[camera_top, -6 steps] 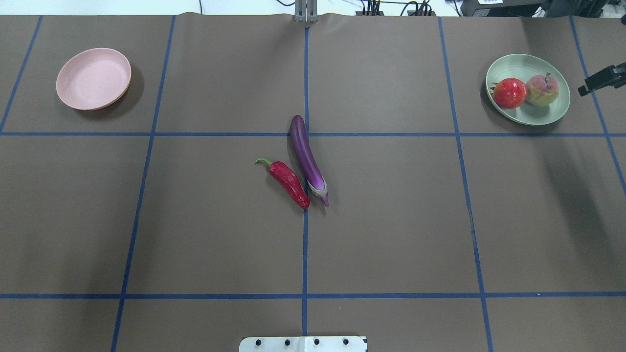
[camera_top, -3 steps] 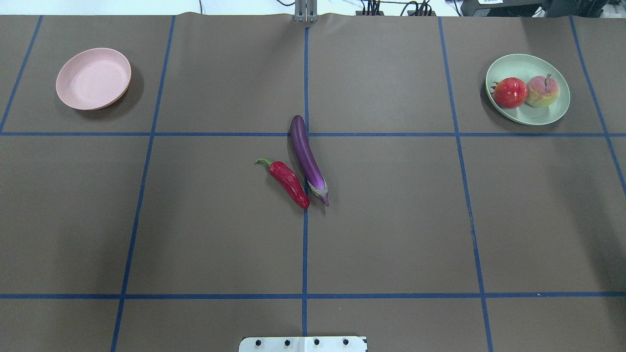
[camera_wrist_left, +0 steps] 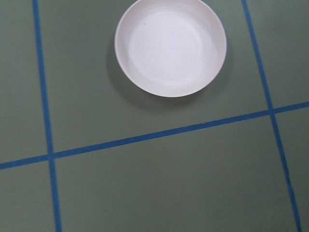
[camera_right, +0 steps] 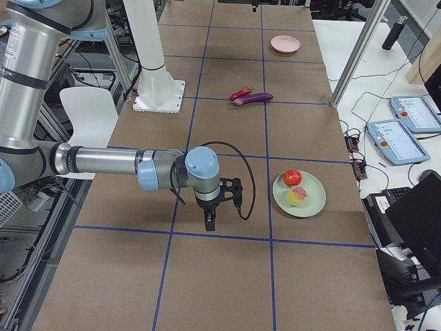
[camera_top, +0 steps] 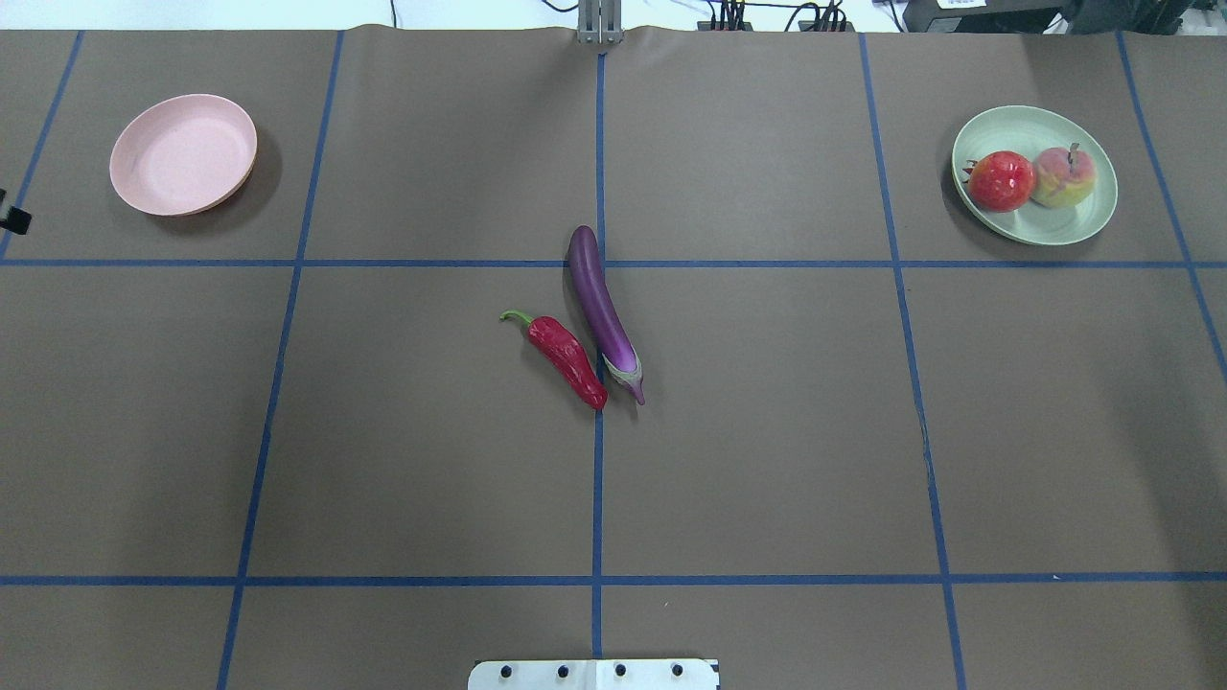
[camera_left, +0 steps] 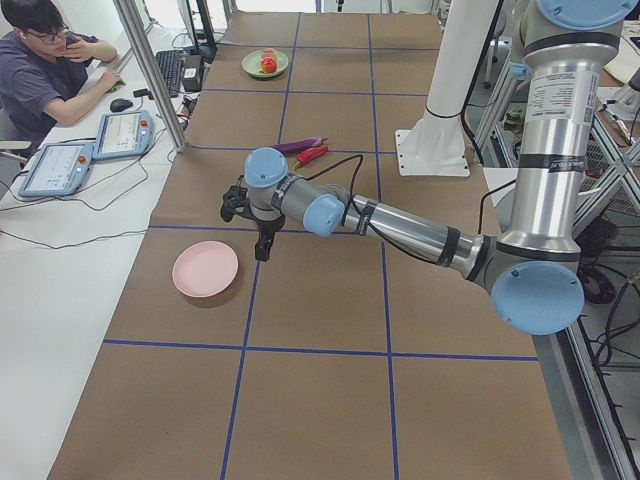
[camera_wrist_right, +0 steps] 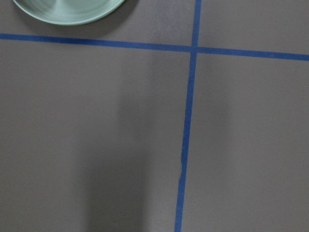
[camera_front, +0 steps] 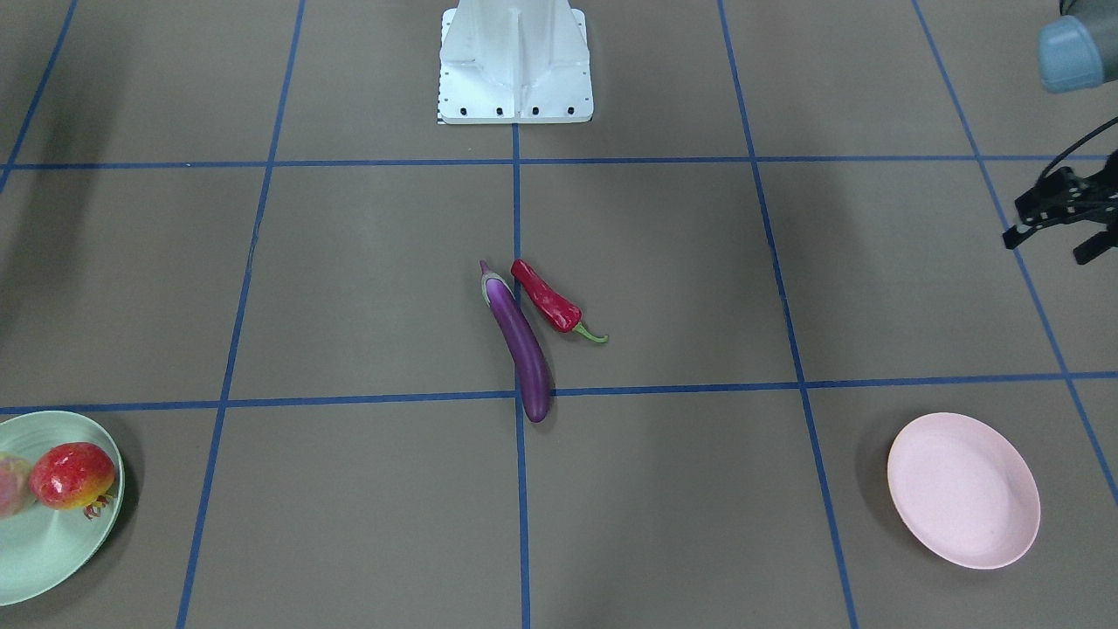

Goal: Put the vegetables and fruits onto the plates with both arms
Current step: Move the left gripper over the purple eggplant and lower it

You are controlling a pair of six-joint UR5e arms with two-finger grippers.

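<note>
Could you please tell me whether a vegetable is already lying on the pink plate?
No, the pink plate is bare in the overhead view, while the eggplant and the chili pepper lie on the table.

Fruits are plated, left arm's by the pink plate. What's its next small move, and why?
Probably swing the left gripper toward the chili pepper: it and the eggplant lie off any plate, and the pink plate is empty.

Bright even light, soft shadows, sharp focus, greenish left wrist view
</note>
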